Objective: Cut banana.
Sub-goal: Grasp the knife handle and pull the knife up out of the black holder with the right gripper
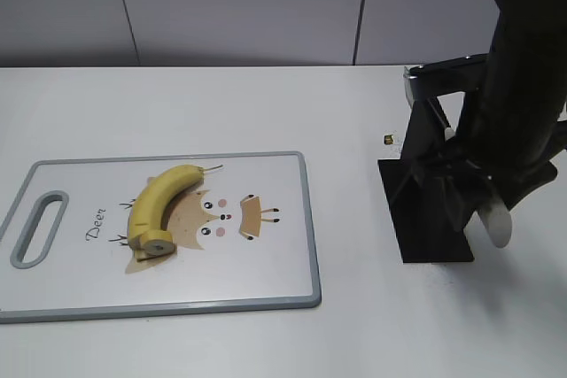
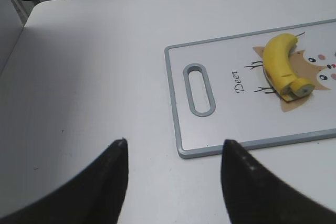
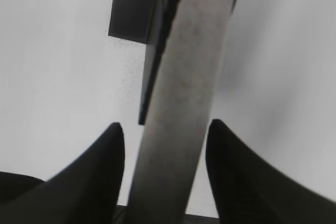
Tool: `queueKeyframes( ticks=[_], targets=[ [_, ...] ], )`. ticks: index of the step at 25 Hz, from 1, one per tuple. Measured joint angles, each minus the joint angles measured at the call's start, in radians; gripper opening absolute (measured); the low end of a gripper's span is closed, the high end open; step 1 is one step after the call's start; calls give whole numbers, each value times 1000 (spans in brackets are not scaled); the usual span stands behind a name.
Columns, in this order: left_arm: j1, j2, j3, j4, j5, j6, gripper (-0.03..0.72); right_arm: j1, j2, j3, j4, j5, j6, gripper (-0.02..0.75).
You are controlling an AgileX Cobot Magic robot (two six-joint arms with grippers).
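Observation:
The banana (image 1: pixel 159 204) lies curved and yellow on the white cutting board (image 1: pixel 266 263), cut greyish end toward the front, stem toward the back. It also shows in the left wrist view (image 2: pixel 279 61) on the board (image 2: pixel 231 124). My left gripper (image 2: pixel 173 148) is open and empty over bare table, left of the board's handle end. My right gripper (image 3: pixel 165 127) is open, with its fingers on either side of a pale knife handle (image 3: pixel 181 103) that sits in the black knife stand (image 1: pixel 430 210). The handle's end (image 1: pixel 499 223) sticks out below the right arm.
The board has a grey rim and a handle slot (image 1: pixel 37 227) at its left end. A small dark bit (image 1: pixel 388 139) lies on the white table behind the stand. A grey wall stands behind the table.

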Motion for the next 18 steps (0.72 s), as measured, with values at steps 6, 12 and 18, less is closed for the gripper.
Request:
queueKeyframes(
  ticks=[6, 12, 18],
  targets=[
    [0, 0, 0, 0, 0, 0, 551, 0, 1, -5, 10, 34, 34, 183],
    [1, 0, 0, -1, 0, 0, 551, 0, -22, -5, 9, 37, 53, 173],
    [1, 0, 0, -1, 0, 0, 551, 0, -110, -5, 12, 39, 64, 168]
  ],
)
